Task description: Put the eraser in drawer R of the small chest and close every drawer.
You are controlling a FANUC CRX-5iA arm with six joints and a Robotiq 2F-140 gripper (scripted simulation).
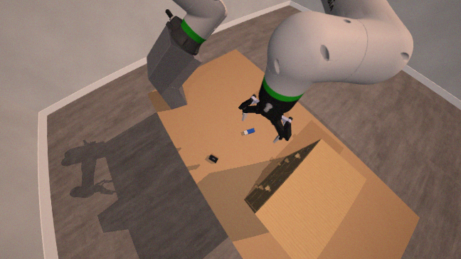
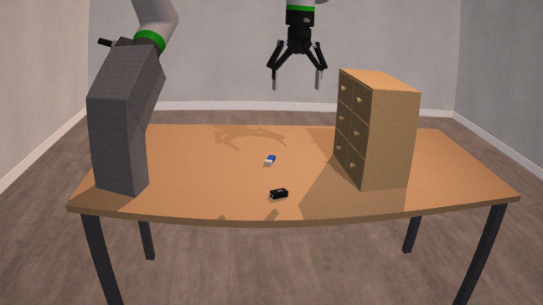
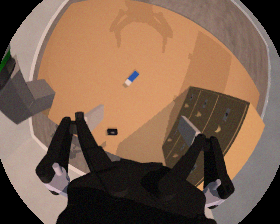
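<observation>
The eraser [image 1: 250, 131] [image 2: 270, 160] [image 3: 132, 78], blue with a white end, lies flat on the table in front of the chest. The small wooden chest [image 1: 313, 194] [image 2: 390, 136] [image 3: 251, 131] stands upright. Its dark front has two columns of drawers with small knobs, and all of them look pushed in. I cannot read the drawer marks, so I cannot tell which is R. My gripper [image 1: 260, 128] [image 2: 296, 86] [image 3: 141, 117] is open and empty, pointing down. It hangs high above the table, between the eraser and the chest in the exterior view, at about the height of the chest's upper drawers.
A small black block [image 1: 213, 159] [image 2: 279, 193] [image 3: 112, 132] lies on the table [image 1: 220, 84] [image 2: 188, 166] near its long edge. The grey arm pedestal [image 1: 171, 66] [image 2: 115, 141] [image 3: 21, 97] stands at the end opposite the chest. The chest casts a shadow beside its front.
</observation>
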